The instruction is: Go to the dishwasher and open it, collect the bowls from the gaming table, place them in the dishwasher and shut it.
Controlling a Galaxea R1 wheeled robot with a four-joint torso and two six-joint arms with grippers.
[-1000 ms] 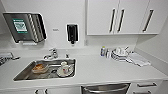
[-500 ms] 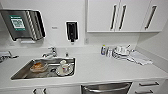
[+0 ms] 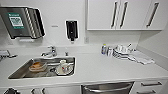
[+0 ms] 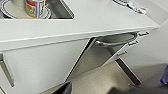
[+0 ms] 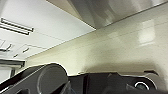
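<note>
- The fingers of both arms are hard to make out: the left wrist view catches only a dark edge of the robot's own hardware low in the frame, and the right wrist view has a dark plate with a round fitting, so I cannot tell how far either set is open or whether anything is held.
- The built-in stainless-steel-fronted dishwasher (image 3: 107, 88) sits under the white bench (image 3: 100, 67), just right of the sink; in the head view only its upper edge with the horizontal bar handle shows.
- From the left wrist view the dishwasher (image 4: 100, 53) front looks tilted out from the white cabinet face beside it, with the curved bar handle (image 4: 116, 41) just under the bench edge.
- A rectangular stainless-steel sink (image 3: 22, 71) is set into the bench on the left and holds a white mug with a red print (image 3: 64, 67) standing on a white plate, and beside it an orange-brown dish (image 3: 37, 66).
- A chrome tap (image 3: 50, 52) stands behind the sink.
- Farther right on the bench, a stack of white plates (image 3: 121, 53) lies near the wall, with two small bottles (image 3: 106, 50) just beside it and a crumpled white cloth (image 3: 142, 58) on its other side.
- On the wall hang a steel paper-towel dispenser with a green label (image 3: 21, 22) and a black soap dispenser (image 3: 71, 30).
- White upper cabinet doors with long bar handles (image 3: 120, 15) are mounted above the plates.
- Two white drawers with bar handles (image 3: 150, 86) sit to the right of the dishwasher.
</note>
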